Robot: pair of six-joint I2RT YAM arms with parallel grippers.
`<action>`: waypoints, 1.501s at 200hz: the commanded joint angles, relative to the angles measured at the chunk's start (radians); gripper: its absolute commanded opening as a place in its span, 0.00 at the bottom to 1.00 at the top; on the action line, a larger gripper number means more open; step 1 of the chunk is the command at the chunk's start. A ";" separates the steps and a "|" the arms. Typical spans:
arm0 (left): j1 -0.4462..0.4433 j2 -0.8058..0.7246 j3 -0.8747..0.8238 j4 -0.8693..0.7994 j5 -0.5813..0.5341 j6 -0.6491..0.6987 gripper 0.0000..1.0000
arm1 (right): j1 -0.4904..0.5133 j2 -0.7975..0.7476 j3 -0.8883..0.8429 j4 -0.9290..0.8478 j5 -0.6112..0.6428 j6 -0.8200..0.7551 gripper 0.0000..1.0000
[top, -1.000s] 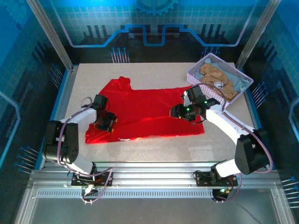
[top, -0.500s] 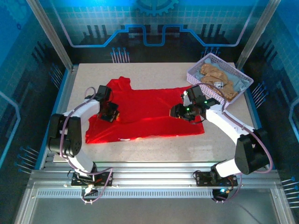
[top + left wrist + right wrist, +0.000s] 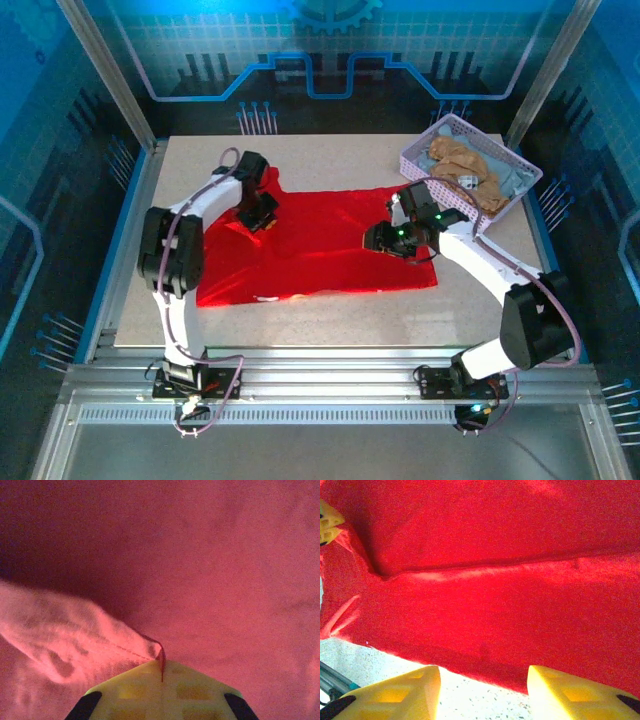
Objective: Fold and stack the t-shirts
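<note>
Top view first: the red t-shirt (image 3: 320,245) lies spread across the middle of the desk (image 3: 330,320), mostly flat, with nothing on it that reads as a finished fold. The left claw (image 3: 258,210) is over the shirt's left part, and the right claw (image 3: 385,240) is low over its right side. At the far-right corner sits the basket (image 3: 425,160), with a tan t-shirt (image 3: 455,155) bundled inside and a blue-grey t-shirt (image 3: 512,180) beside it. By my count that's three tees, one out and two waiting, though a crumpled heap could hide another. One basket, two claws, and no stack anywhere.

Over to the left wrist: the left claw (image 3: 162,667) is clenched, pinching a thin edge of the red t-shirt (image 3: 225,580), and a flap of cloth hangs off to the left of it.

Right wrist now: the right claw (image 3: 484,682) is released, fingers (image 3: 395,692) partly open and gripping nothing, poised over the red t-shirt's (image 3: 495,580) hem where bare desk (image 3: 470,702) begins.

I'd call this the opening fold of the first shirt. Three folds and all the stacking are yet to come.
</note>
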 commanded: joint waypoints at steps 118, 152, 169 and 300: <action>-0.098 0.099 0.191 -0.187 -0.148 0.345 0.23 | -0.007 0.019 0.010 -0.015 -0.010 0.016 0.50; -0.097 -0.089 0.097 -0.191 -0.229 0.263 0.54 | -0.006 0.021 0.007 -0.011 -0.005 0.019 0.49; -0.059 -0.218 -0.041 -0.199 -0.232 0.160 0.53 | -0.002 0.026 0.010 -0.005 -0.005 0.015 0.49; 0.351 -0.292 -0.501 -0.138 -0.156 0.108 0.11 | 0.025 0.271 0.018 -0.159 0.075 -0.024 0.44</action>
